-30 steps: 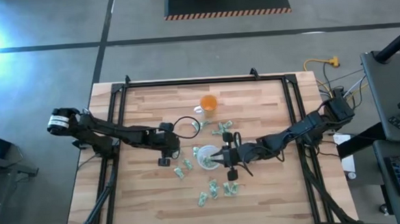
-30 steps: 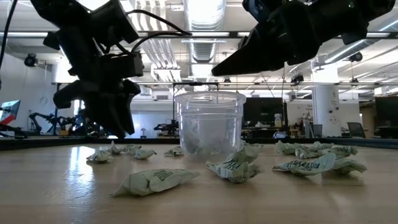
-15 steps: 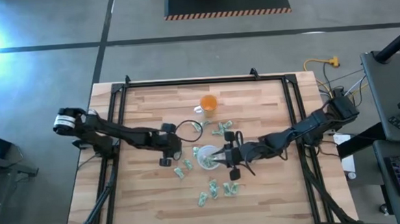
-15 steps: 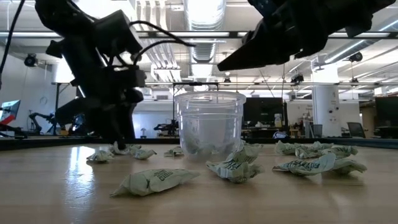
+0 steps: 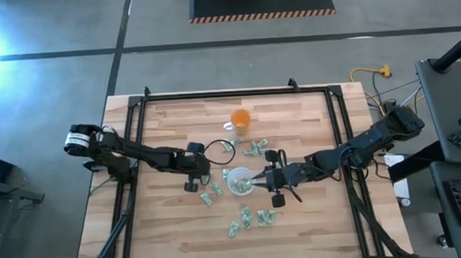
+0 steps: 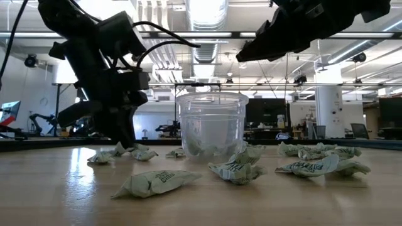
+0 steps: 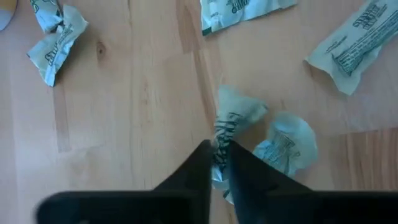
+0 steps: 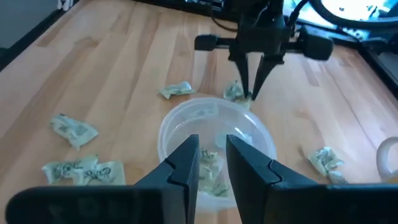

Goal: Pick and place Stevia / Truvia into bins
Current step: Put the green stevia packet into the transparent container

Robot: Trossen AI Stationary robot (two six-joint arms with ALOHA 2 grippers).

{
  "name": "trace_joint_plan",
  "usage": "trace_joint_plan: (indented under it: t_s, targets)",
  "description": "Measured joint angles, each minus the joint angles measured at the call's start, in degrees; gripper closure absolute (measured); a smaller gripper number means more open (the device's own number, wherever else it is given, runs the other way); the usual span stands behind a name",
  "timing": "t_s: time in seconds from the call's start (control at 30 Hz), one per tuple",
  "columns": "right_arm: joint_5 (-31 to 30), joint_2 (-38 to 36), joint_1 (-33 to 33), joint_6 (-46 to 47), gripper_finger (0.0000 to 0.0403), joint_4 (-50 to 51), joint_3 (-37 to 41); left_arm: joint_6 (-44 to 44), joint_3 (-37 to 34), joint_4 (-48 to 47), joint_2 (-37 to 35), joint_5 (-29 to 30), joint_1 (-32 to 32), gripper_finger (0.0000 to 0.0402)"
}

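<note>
1. The left arm reaches from the tabletop's [image 5: 314,219] left edge toward the middle, its wrist tipped down so that the left pincer [image 7: 219,163] points at the wood just left of the clear cup [image 5: 239,181].
2. The left pincer is clenched on a crumpled pale green sachet [image 7: 231,121]; in the left wrist view the two dark fingertips [image 7: 200,163] meet on the paper, and a second crumpled sachet [image 7: 283,144] lies touching it.
3. The right arm stretches in from the right edge, nearly level, with the right pincer [image 8: 212,152] hanging above the cup on its right side.
4. The right pincer's fingers stand a little apart with nothing visible between them; the cup's rim [image 8: 186,111] and the sachets inside [image 8: 210,171] show through the gap.
5. The cup stands upright near the middle of the tabletop and holds several sachets at its bottom.
6. More sachets lie loose around it: a cluster [image 5: 249,218] toward the near edge, some [image 5: 257,149] on the far side, a few to its left.
7. An orange cup [image 5: 239,119] stands farther back, well apart from the clear one.
8. Compared with a second ago, the left pincer has come down from open above the wood and has shut on the sachet.
9. The right pincer has drawn back a little to the right, while the cup and the loose sachets have not moved.
</note>
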State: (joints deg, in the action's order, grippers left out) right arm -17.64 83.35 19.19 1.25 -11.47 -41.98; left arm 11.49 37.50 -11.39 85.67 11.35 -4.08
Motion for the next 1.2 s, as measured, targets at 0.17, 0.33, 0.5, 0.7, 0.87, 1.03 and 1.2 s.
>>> trace_joint_plan:
  t_s: [0.17, 0.33, 0.5, 0.7, 0.87, 1.03, 1.2]
  targets:
    - [-0.1, -0.6, 0.6, 4.3, 0.0334, 5.2, 0.0, -0.1, 0.5, -0.1, -0.4, 0.1, 0.0, 0.0392]
    - [-0.1, -0.6, 0.7, 13.1, 0.0338, 15.6, 0.0, -0.3, 1.9, 0.2, -1.9, 1.2, -0.2, 0.0391]
    - [-0.1, -0.6, 0.7, 25.1, 0.0339, 28.5, 0.0, -0.7, 3.1, 0.7, -4.8, 1.6, -0.2, 0.0391]
    - [0.8, -0.6, 0.8, 34.1, 0.0338, 38.2, 0.1, -1.7, 3.8, 3.9, -8.8, 1.6, -0.3, 0.0391]
    - [6.7, -0.6, 1.1, 34.3, 0.0338, 37.6, 0.1, 0.8, 3.7, 10.0, -10.8, -2.8, -1.4, 0.0391]
    - [8.3, -0.6, 1.9, 34.3, 0.0337, 37.6, 0.1, 3.2, 3.7, 17.7, -9.7, -8.2, -2.6, 0.0391]
    - [8.4, -0.6, 2.3, 34.6, 0.032, 37.6, 0.1, 4.4, 3.5, 23.7, -5.8, -10.1, -3.2, 0.0391]
